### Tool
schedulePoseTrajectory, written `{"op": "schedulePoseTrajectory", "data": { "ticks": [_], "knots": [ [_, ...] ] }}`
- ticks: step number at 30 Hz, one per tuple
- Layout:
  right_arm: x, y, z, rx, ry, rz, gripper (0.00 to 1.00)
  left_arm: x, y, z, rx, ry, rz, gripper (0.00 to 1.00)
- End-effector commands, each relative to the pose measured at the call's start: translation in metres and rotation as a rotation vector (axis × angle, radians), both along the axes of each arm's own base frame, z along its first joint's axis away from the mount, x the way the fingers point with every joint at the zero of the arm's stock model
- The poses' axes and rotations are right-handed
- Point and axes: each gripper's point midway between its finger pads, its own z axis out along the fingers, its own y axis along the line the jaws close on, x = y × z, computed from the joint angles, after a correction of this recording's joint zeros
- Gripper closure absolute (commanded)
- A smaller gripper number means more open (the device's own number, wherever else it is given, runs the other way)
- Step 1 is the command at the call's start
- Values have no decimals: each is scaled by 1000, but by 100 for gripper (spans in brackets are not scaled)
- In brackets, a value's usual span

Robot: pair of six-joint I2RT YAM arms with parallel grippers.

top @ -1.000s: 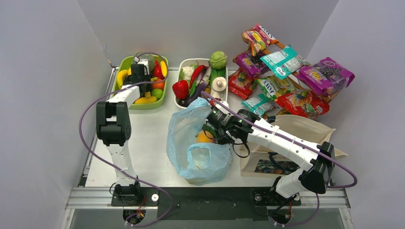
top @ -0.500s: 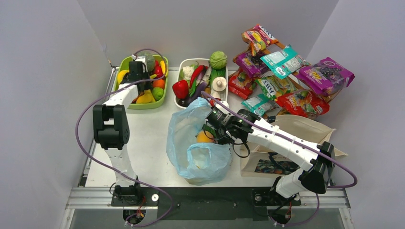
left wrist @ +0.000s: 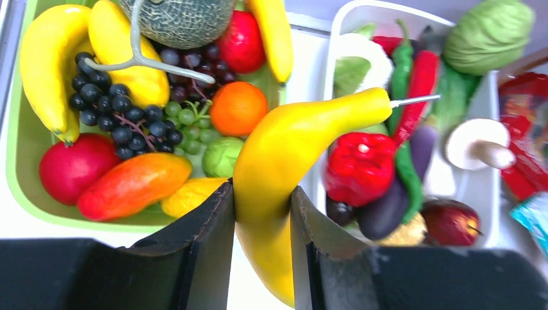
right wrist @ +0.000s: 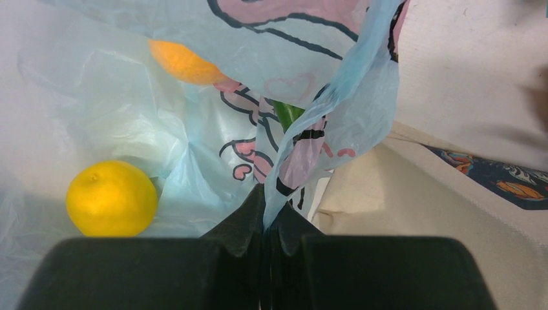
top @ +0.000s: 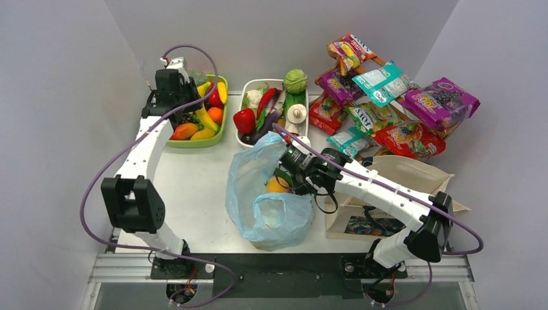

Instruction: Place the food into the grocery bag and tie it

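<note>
Fruit [left wrist: 284, 148] (in left gripper [left wrist: 262, 190]); bag [right wrist: 336, 110] — right gripper [right wrist: 265, 223]

The black right pincer [right wrist: 265, 219] pinches shut on a strip of the thin, translucent light-blue plastic bag [right wrist: 336, 110]. A round yellow toy fruit [right wrist: 111, 198] lies inside; an orange piece [right wrist: 184, 62] shows through the film. Beige canvas tote [right wrist: 400, 213] lies at right.

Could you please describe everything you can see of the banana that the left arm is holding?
The banana is a smooth, glossy yellow toy, plastic by its look, curved and tapering to a narrow tip. The left gripper's dark fingers clamp its thick middle from both sides; nothing else seems to touch it. It shows over the gap between the green tray and the white tray, tip toward the white one.
</note>
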Motion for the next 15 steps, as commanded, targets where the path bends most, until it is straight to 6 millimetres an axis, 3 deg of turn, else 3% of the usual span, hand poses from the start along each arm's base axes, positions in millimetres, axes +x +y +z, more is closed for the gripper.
{"op": "schedulePoseTrajectory", "data": {
  "ticks": [1, 6, 9, 10, 15],
  "knots": [
    [9, -4, 5, 6, -50, -31, 100, -45, -21, 35, -97, -1, -47, 100],
    [9, -5, 9, 22, -60, -45, 100, -100, -39, 79, -132, -74, -91, 100],
    [9, -5, 10, 24, -61, -47, 100, -136, -60, 93, -78, -98, -155, 100],
    [9, -5, 10, 26, -61, -47, 100, -149, -58, 102, -66, -129, -144, 100],
    [9, -5, 14, 36, -68, -52, 100, -207, -84, 130, -163, -205, -266, 100]
  ]
}}
